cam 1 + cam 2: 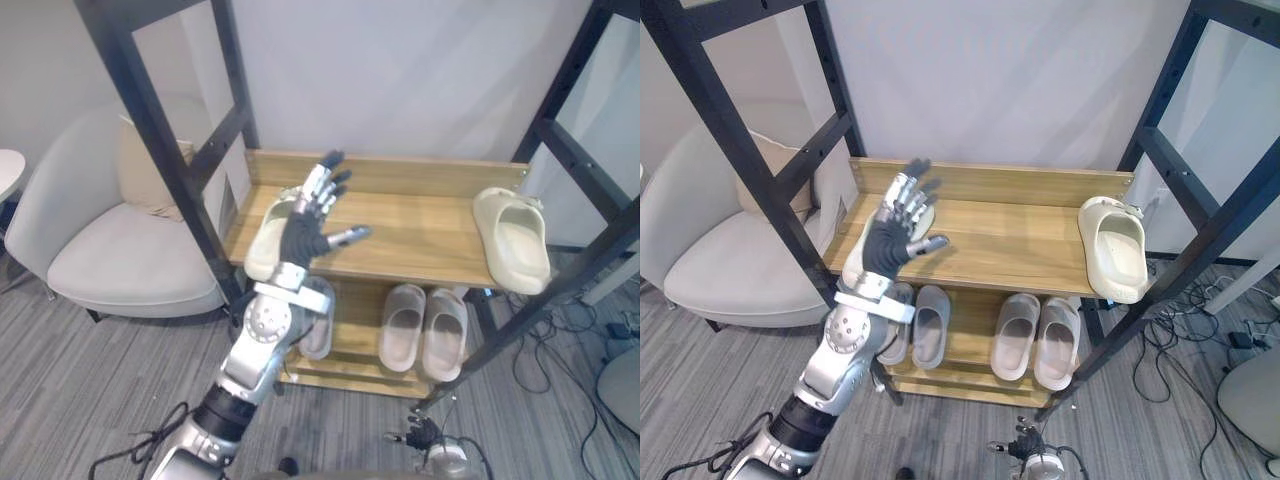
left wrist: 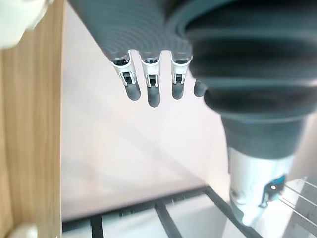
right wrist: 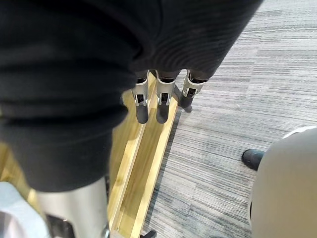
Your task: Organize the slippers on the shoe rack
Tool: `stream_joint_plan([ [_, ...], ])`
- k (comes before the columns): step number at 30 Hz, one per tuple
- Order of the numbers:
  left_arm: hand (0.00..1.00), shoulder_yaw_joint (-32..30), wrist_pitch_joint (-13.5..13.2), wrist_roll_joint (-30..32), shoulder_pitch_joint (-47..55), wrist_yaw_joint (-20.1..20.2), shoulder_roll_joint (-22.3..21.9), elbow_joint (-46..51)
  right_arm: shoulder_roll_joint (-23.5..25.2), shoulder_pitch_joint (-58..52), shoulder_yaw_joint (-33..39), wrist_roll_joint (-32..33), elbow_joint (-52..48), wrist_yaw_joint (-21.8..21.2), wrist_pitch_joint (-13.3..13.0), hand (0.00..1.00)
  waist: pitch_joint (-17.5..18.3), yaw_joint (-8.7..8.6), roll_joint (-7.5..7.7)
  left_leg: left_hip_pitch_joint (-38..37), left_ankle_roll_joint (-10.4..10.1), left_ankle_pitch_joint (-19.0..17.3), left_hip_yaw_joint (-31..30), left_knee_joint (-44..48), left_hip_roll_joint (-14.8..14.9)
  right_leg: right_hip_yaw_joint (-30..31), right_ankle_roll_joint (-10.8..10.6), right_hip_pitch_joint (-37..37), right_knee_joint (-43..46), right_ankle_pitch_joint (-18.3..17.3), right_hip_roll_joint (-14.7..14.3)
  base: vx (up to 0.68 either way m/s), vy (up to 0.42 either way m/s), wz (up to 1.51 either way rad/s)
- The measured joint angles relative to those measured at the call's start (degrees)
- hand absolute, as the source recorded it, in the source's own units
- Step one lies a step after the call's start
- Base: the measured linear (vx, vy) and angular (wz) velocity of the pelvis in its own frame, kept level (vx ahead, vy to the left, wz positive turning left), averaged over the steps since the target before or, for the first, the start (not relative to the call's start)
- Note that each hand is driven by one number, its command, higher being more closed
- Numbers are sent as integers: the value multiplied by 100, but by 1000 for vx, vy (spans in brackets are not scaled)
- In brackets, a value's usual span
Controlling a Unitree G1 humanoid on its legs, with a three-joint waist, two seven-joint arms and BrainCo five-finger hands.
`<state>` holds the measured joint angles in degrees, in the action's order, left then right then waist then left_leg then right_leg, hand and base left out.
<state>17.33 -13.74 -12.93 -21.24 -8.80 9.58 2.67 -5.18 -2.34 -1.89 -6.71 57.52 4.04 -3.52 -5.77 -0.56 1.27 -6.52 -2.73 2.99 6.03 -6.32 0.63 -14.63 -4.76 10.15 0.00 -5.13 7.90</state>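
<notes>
Left hand [image 1: 303, 238] hovers over the rack's top shelf [image 1: 420, 240], fingers spread, holding nothing. Just behind it, at the shelf's left end, lies a cream slipper [image 1: 262, 243]; its mate [image 1: 512, 238] sits at the right end, well apart. Right wrist view adds the right hand [image 3: 162, 104], fingers straight and empty, by the bottom board [image 3: 143, 163]. Right eye view shows two greyish pairs below.

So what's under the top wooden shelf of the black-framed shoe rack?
Four pale foam slippers on the lower wooden shelf: right pair in plain view, left pair partly covered by the left robot hand's wrist. That shelf's back is hidden.
</notes>
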Motion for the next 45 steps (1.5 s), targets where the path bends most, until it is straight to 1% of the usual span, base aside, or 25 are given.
stream_joint_plan([
  [2,0,-148,11,83,-203,-28,119,-151,1,2,55,5,0,-61,19,0,4,-4,10,33,-2,-3,1,1,-3,-7,0,-3,-40,35,-5,43,-15,1],
  [3,0,-282,27,172,-341,-107,190,-315,3,2,122,5,0,-87,35,0,3,-12,15,34,-2,-3,3,2,-8,-9,0,3,-50,35,-3,32,-15,-1],
  [7,0,-630,70,279,-524,-119,565,-626,-14,5,172,11,-9,-176,77,0,4,-36,25,34,-2,-3,94,2,-10,4,23,22,-148,67,-6,2,-9,-5],
  [11,0,-763,95,393,-526,-119,800,-880,-16,5,189,16,-10,-183,83,0,-2,-40,34,33,-6,-7,116,0,-8,23,25,12,-153,69,-6,-21,-2,-2],
  [13,0,-850,158,454,-527,-118,928,-1031,-17,4,207,16,-10,-185,86,0,-4,-40,38,35,5,-30,118,0,-3,38,23,1,-151,71,-10,-41,5,-4],
  [14,0,-962,211,509,-527,-121,1049,-1157,-16,-1,238,17,-10,-186,87,0,-14,-40,54,36,8,-46,118,0,-3,69,16,-13,-153,76,-9,-36,8,-5],
  [15,0,-996,228,512,-527,-124,1075,-1179,-16,-2,244,18,-10,-186,87,0,-19,-40,61,36,6,-49,118,0,-4,75,16,-16,-155,77,-8,-39,10,-6],
  [17,0,-1137,292,584,-527,-122,1224,-1244,-10,-2,245,19,-13,-188,88,0,-62,-36,133,43,-2,-59,117,0,-11,82,18,-17,-171,75,-3,0,0,0],
  [19,0,-1215,321,620,-526,-123,1267,-1270,-10,-9,268,18,-13,-190,89,0,-84,-22,172,60,-3,-67,114,0,-19,79,16,-16,-205,76,-1,0,0,0],
  [24,0,-1318,345,704,-526,-112,1279,-1284,-5,-14,371,19,-13,-249,123,0,-87,-15,167,65,-9,-97,103,1,-28,55,2,-5,-224,83,1,4,-4,1],
  [26,0,-1317,363,843,-526,-108,1280,-1284,-7,-6,387,19,-13,-287,129,0,-90,0,157,70,-9,-96,93,3,-25,33,7,1,-230,80,-5,15,-25,4],
  [28,0,-1312,463,1054,-526,-101,1282,-1289,-7,-5,393,19,-20,-303,128,0,-94,3,132,71,-9,-95,66,4,-22,9,10,12,-232,77,-11,-5,-22,4],
  [30,0,-1306,502,1212,-526,-93,1309,-1312,-7,-3,392,19,-23,-307,128,0,-98,3,124,71,-9,-95,57,2,-22,7,11,13,-229,77,-12,0,0,0],
  [32,0,-1285,574,1596,-532,-83,1379,-1407,-6,-3,392,19,-29,-314,127,0,-96,-22,118,67,-8,-94,51,0,-23,12,12,10,-213,77,-12,-53,-1,-1],
  [35,0,-1254,594,1881,-615,-57,1387,-1573,-18,-13,395,50,-37,-335,125,0,-98,-26,115,65,-7,-93,48,0,-20,21,16,5,-204,74,-12,-18,0,0],
  [36,0,-1210,657,2032,-654,-34,1408,-1626,-22,-15,395,50,-38,-346,125,0,-98,-26,113,63,-7,-93,45,-1,-17,28,33,1,-196,64,-14,0,0,0],
  [41,0,-1172,707,2335,-694,33,1442,-1714,-29,-58,395,51,-38,-396,125,0,-104,-26,102,62,-9,-93,59,-1,-10,63,55,-13,-188,50,-18,0,0,0],
  [45,0,-1106,727,2457,-770,77,1442,-1815,-35,-81,398,65,-43,-416,123,0,-108,-20,91,62,-9,-94,60,0,-1,78,56,-14,-190,49,-26,0,0,0],
])
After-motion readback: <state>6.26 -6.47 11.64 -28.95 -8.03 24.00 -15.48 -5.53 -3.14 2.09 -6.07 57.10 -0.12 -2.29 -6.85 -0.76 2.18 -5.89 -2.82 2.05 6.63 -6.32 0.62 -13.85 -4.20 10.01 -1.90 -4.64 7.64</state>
